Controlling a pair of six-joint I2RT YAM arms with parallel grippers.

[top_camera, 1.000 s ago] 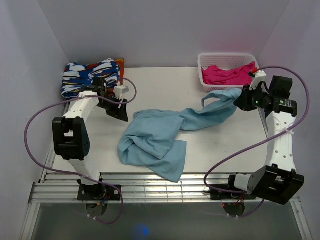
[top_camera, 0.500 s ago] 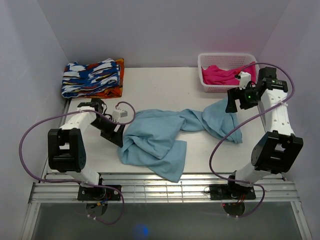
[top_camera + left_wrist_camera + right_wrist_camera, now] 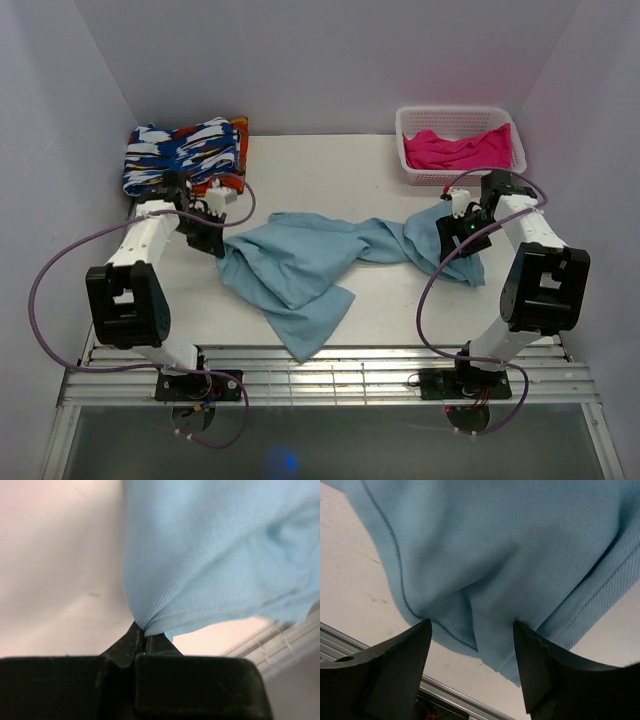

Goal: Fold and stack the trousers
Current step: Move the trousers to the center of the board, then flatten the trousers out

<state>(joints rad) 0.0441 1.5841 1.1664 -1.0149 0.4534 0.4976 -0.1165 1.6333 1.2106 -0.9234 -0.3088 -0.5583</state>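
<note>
The light-blue trousers (image 3: 300, 255) lie crumpled across the middle of the table, one leg running right and one hanging toward the near edge. My left gripper (image 3: 216, 240) is at their left edge and shut on a pinch of the cloth (image 3: 150, 622). My right gripper (image 3: 457, 236) sits low over the right end of the trousers (image 3: 495, 545). Its jaws stand open, and a fold of the cloth bulges between its fingertips (image 3: 422, 630) without being pinched.
A white basket (image 3: 455, 112) at the back right holds a pink garment (image 3: 460, 150). A folded blue-white-orange patterned cloth (image 3: 185, 150) lies at the back left. Metal rails (image 3: 320, 375) run along the near edge, and walls close in on both sides.
My left gripper reached the trousers' left edge, shut on it and drew it left. My right gripper let go of the raised leg by the basket and came down open onto the cloth.
</note>
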